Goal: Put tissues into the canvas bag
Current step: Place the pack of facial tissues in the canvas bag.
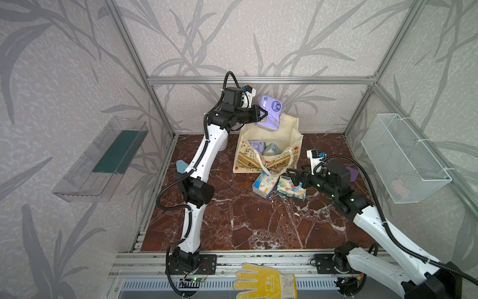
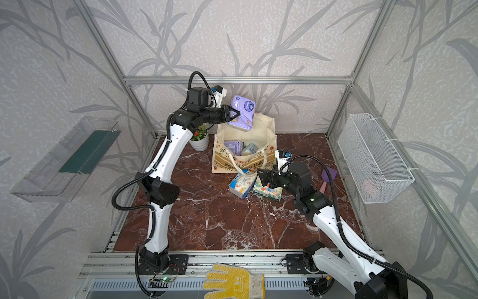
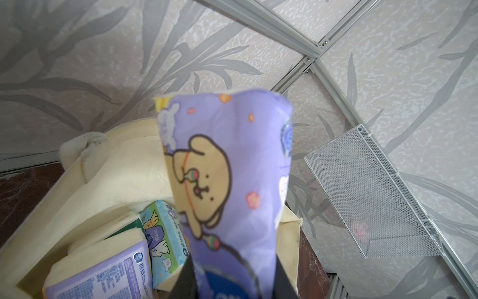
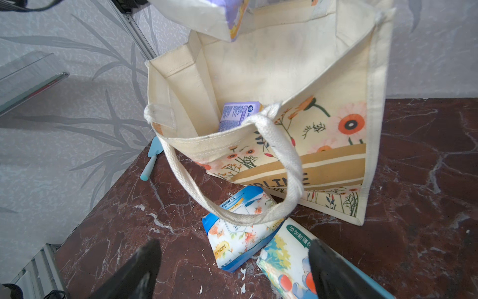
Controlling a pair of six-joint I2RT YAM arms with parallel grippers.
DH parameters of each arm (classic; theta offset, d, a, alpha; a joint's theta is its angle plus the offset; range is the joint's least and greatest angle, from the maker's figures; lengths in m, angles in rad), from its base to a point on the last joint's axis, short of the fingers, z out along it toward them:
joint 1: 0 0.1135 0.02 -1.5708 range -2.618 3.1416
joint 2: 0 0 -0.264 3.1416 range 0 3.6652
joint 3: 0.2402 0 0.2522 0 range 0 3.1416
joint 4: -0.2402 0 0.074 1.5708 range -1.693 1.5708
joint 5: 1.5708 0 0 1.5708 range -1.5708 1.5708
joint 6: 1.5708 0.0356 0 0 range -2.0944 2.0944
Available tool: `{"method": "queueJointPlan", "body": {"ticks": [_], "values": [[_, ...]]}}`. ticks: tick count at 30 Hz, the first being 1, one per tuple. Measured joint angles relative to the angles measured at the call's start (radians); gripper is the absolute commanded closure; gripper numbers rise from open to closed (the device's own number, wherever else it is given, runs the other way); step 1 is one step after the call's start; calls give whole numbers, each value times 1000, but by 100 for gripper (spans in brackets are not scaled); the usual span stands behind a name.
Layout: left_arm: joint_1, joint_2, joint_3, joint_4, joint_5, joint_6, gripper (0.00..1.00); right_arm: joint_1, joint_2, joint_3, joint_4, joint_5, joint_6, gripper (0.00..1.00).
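Observation:
My left gripper [image 1: 263, 115] [image 3: 232, 269] is shut on a purple tissue pack [image 1: 270, 111] [image 2: 243, 114] [image 3: 232, 168] and holds it tilted just above the open mouth of the canvas bag [image 1: 279, 161] [image 2: 225, 160] [image 4: 336, 160]. Inside the bag lie another purple pack [image 3: 103, 274] [image 4: 238, 114] and a green-white pack [image 3: 163, 240]. In front of the bag a blue-white pack [image 1: 265, 183] [image 4: 238, 238] and a colourful printed pack [image 1: 291, 190] [image 4: 287, 259] rest on the table. My right gripper [image 1: 293, 178] [image 4: 232, 248] hovers open over these two, holding nothing.
A white wire basket [image 1: 403, 160] hangs on the right wall and a clear tray [image 1: 103, 160] on the left wall. A potted plant [image 2: 199, 138] stands left of the bag. A blue shovel [image 4: 152, 158] and a purple shovel [image 2: 329, 176] lie on the marble table.

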Motion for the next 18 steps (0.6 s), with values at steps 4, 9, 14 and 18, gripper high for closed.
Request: {"method": "queueJointPlan", "body": {"ticks": [4,9,14,18], "values": [[-27,65,27,-62,-9,3,86,-16,-19,0,-3,10,4,10],[-55,66,-96,-68,-34,2,86,-28,-35,-3,-7,18,12,11],[-72,78,-117,-98,-54,1,86,-29,-35,-21,-7,23,21,10],[-78,86,-117,-108,-77,1,86,-31,-35,-28,-8,24,24,10]]}}
